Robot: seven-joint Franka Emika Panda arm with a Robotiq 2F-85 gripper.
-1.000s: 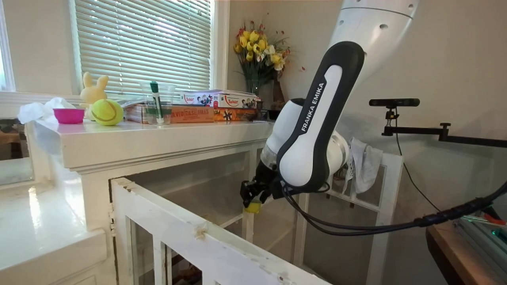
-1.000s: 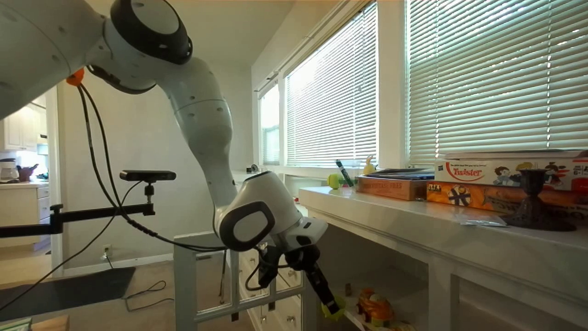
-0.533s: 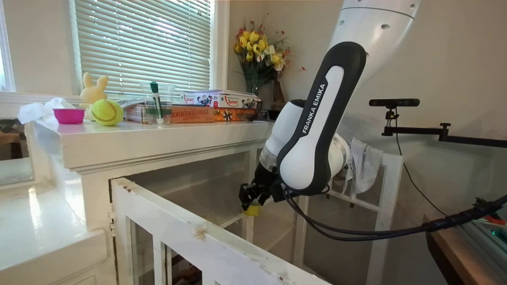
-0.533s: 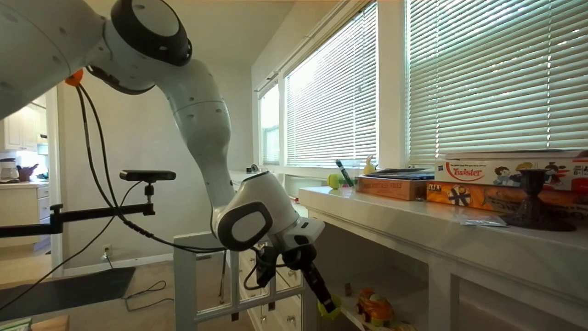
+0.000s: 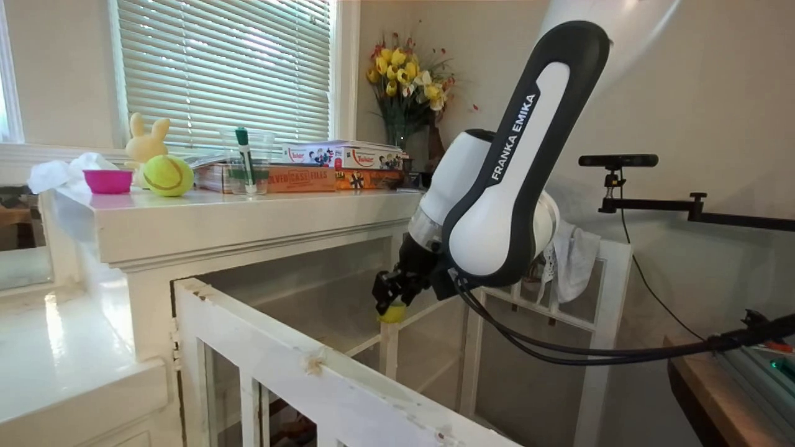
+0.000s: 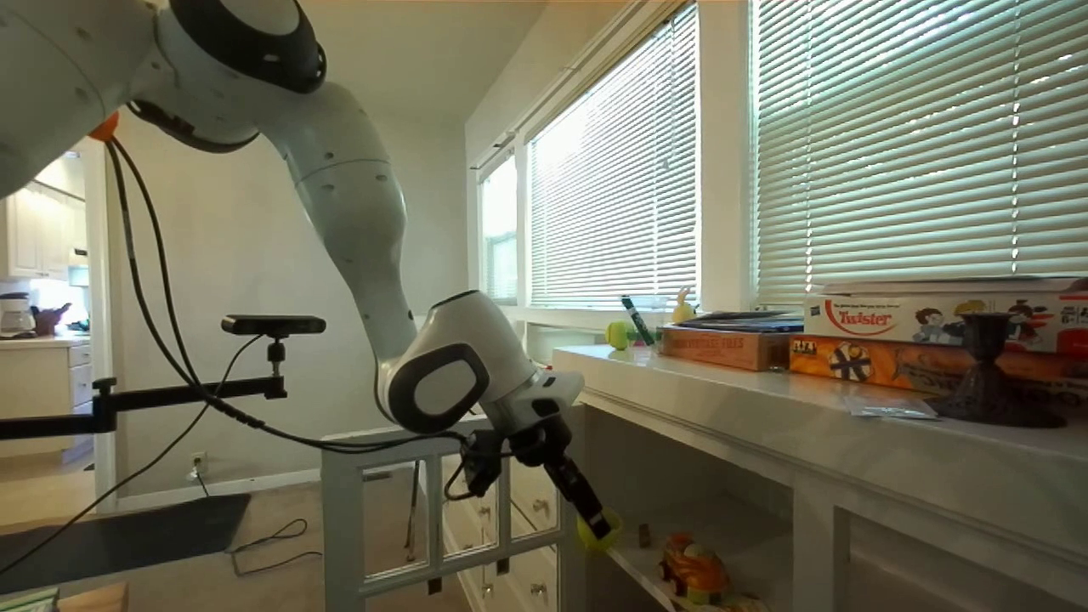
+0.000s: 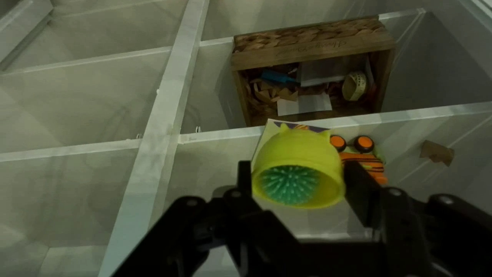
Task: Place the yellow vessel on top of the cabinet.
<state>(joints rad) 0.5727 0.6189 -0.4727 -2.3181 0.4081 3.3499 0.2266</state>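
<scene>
The yellow vessel [image 7: 298,150] is a small bright cup with two ear-like points and a green spiky ball inside its open mouth. My gripper [image 7: 298,177] is shut on it, one black finger on each side. The yellow vessel shows under the fingers in both exterior views [image 5: 392,313] [image 6: 586,534]. The gripper [image 6: 600,520] holds it in the air in front of the cabinet's open inner shelves, below the level of the top. The cream-white cabinet [image 5: 248,214] has its wide flat top above and behind the gripper; it also shows in an exterior view [image 6: 731,393].
On the cabinet top stand a pink bowl [image 5: 108,181], a tennis ball [image 5: 168,176], a cup with a marker [image 5: 248,164], game boxes [image 6: 935,323] and a dark candlestick [image 6: 986,374]. An open cabinet door [image 5: 323,360] juts out. A shelf holds an orange toy [image 6: 693,568]; a basket [image 7: 313,54] sits lower.
The arm has risen and drawn back a little, lifting the yellow vessel in the gripper. It has moved up in both exterior views. The objects on the cabinet top have not moved.
</scene>
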